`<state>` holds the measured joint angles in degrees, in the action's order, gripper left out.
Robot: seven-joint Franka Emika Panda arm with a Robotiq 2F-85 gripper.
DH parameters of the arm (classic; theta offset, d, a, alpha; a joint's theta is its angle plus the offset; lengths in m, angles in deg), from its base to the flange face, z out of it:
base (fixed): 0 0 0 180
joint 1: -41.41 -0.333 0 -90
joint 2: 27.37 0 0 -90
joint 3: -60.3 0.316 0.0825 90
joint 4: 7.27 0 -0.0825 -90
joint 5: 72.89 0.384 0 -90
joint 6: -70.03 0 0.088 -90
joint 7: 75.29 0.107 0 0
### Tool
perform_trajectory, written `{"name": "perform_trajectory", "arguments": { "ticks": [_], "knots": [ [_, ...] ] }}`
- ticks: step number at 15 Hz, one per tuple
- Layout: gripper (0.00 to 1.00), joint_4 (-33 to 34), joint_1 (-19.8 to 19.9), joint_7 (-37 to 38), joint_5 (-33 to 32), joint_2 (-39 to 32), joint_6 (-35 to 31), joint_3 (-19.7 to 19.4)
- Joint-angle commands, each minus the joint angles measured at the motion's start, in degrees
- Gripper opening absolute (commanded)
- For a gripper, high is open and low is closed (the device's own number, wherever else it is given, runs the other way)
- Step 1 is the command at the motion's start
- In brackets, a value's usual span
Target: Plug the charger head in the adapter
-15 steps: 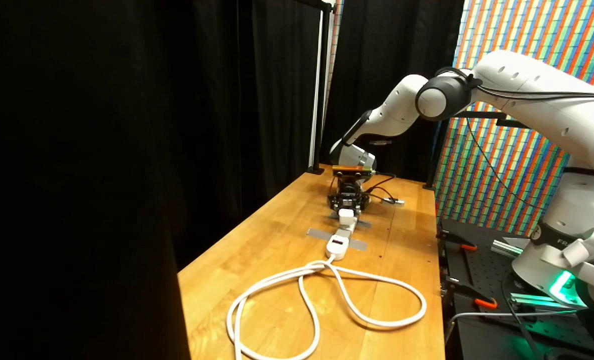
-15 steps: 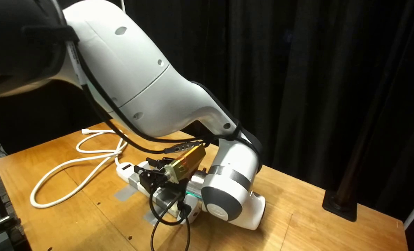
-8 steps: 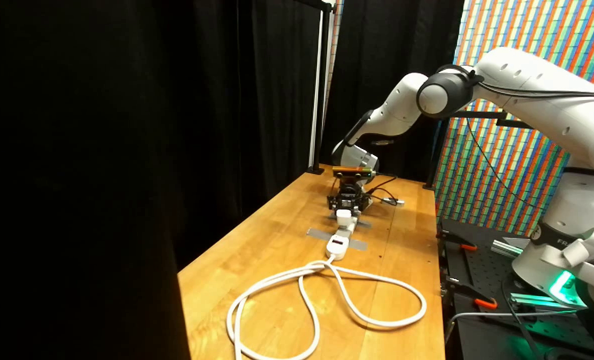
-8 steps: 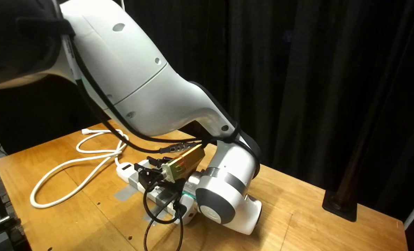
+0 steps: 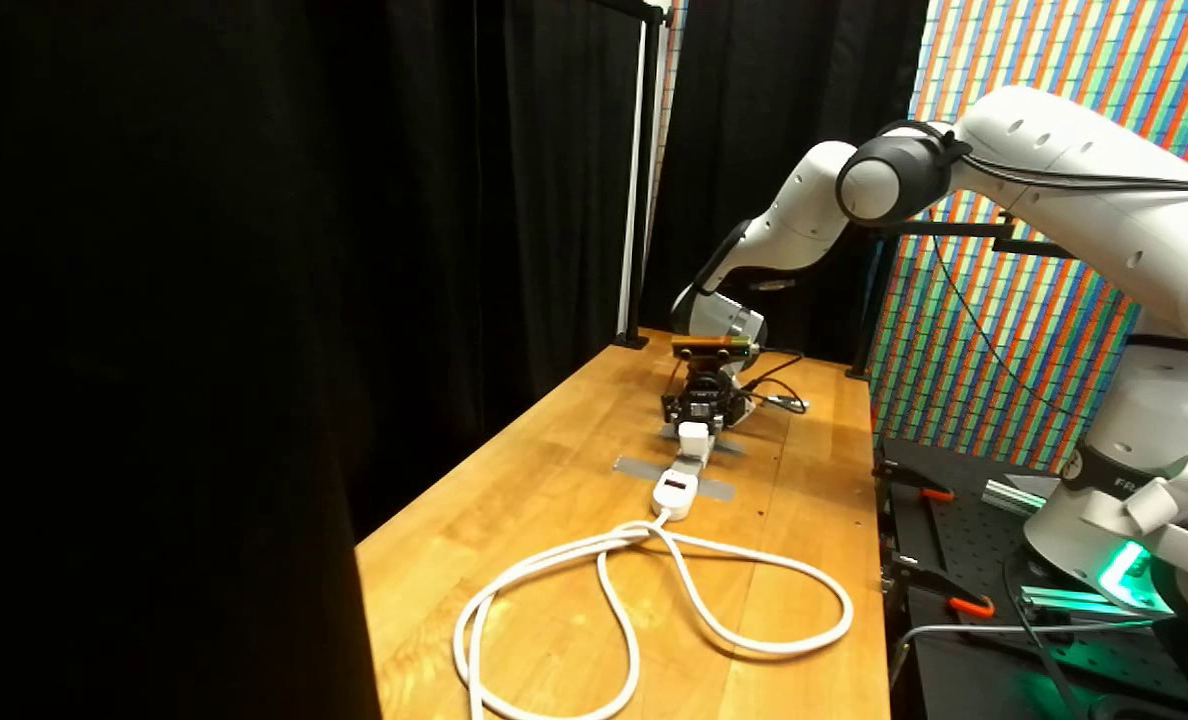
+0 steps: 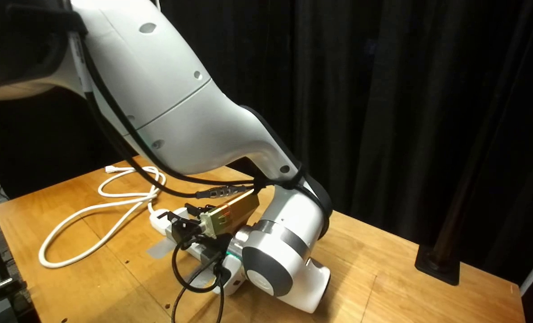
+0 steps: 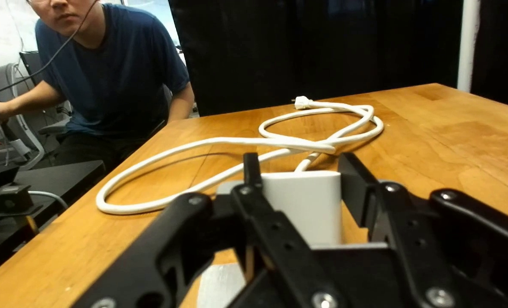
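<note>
Hold and seating unverified: charger head (image 5: 694, 437) at the adapter (image 5: 675, 494)

You have the charger head standing upright on or just above the adapter, about midway between the edge of the table (image 5: 554, 470) along the black curtain (image 5: 554, 200) and the edge by the robot base (image 5: 1124, 450). Its underside is out of sight, so you cannot certify contact. In the wrist view, the hand (image 7: 301, 175) has its fingers (image 7: 357, 192) on either side of the charger head; whether they clamp it or stand loose around it, you cannot tell.

Handling, as judged: expect a light, rigid piece with hard, smooth walls, likelier to slip or twist in your hold than to break. The prongs, unseen here, are presumably the weak part; a tilted push risks bending them. Take it by two opposite flat walls, low toward its underside, centre the hand, then press straight down.

Grey tape (image 5: 637, 467) shows on both sides of the adapter and should resist sideways creep. The white cable (image 5: 780, 648) lies in loops between the adapter and the end edge of the table; expect a tug if you snag it.
</note>
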<state>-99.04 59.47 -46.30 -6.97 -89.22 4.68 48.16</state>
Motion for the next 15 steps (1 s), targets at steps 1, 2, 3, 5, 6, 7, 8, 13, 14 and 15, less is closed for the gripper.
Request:
{"name": "perform_trajectory", "arguments": {
  "ticks": [1, 2, 3, 5, 6, 7, 8, 13, 14, 15],
  "knots": [
    [0.23, -2.78, -1.23, -4.49, -0.27, -0.42, -2.81, -1.83],
    [0.23, -2.7, -1.4, -5.4, -0.47, -0.25, -3.37, -2.03],
    [0.23, -2.85, -1.67, -5.94, -0.64, 0.1, -4.01, -2.34],
    [0.23, -3.18, -2.28, -7.34, -1.11, 0.84, -5.14, -3.02],
    [0.23, -3.39, -2.48, -7.89, -1.16, 1.06, -5.43, -3.31],
    [0.23, -3.63, -2.53, -8.64, -1.12, 1.27, -5.45, -3.44],
    [0.23, -3.84, -2.65, -9.16, -1.09, 1.48, -5.62, -3.65],
    [0.23, -4.25, -2.64, -11.01, -1.29, 2.63, -5.77, -4.31],
    [0.23, -4.25, -2.64, -11.19, -1.35, 2.84, -5.87, -4.43],
    [0.23, -4.32, -2.64, -11.28, -1.36, 3.02, -6.01, -4.56]
  ]
}}
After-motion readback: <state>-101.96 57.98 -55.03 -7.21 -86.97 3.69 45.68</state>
